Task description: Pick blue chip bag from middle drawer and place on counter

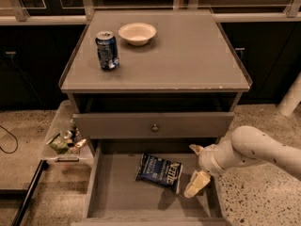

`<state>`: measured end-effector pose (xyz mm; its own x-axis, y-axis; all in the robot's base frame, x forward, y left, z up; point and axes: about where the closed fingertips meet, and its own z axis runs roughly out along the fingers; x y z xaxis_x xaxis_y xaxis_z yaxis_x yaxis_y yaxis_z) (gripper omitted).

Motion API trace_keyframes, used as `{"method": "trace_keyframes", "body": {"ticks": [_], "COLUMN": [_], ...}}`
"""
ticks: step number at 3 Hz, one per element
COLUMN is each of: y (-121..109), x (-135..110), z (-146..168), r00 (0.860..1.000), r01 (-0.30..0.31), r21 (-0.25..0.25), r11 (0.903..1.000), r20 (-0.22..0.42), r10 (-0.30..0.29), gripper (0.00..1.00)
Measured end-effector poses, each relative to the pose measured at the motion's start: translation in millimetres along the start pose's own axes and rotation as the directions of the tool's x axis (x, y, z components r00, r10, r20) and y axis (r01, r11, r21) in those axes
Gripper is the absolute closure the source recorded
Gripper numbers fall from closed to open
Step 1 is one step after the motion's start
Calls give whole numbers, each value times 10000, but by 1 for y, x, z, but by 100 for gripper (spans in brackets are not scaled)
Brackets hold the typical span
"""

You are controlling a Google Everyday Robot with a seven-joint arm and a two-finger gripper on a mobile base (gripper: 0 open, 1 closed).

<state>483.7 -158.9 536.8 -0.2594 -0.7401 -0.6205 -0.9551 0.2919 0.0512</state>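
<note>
The blue chip bag (160, 173) lies flat on the floor of the pulled-out middle drawer (113, 192), near its middle. My gripper (194, 167) hangs over the right side of the drawer, just right of the bag and not touching it. Its fingers are spread apart and hold nothing; one pale finger (197, 183) points down beside the bag's right edge. The counter (188, 55) is the flat grey top of the cabinet above.
A blue soda can (107, 50) and a white bowl (137, 33) stand at the left of the counter. A closed drawer front with a round knob (154, 127) sits above the open drawer. A small tray of odds and ends (66, 140) hangs at the cabinet's left.
</note>
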Motion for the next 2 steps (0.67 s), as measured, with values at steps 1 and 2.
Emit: {"method": "trace_keyframes", "body": {"ticks": [1,2], "y": [0,-3], "x": [0,8], "z": [0,11], "r00": [10000,9993], "r01": [-2,-290], "r21": [3,320], "r11": [10000,9991], "r20": [2,229], "r10": [2,283], "gripper": [0,0]}}
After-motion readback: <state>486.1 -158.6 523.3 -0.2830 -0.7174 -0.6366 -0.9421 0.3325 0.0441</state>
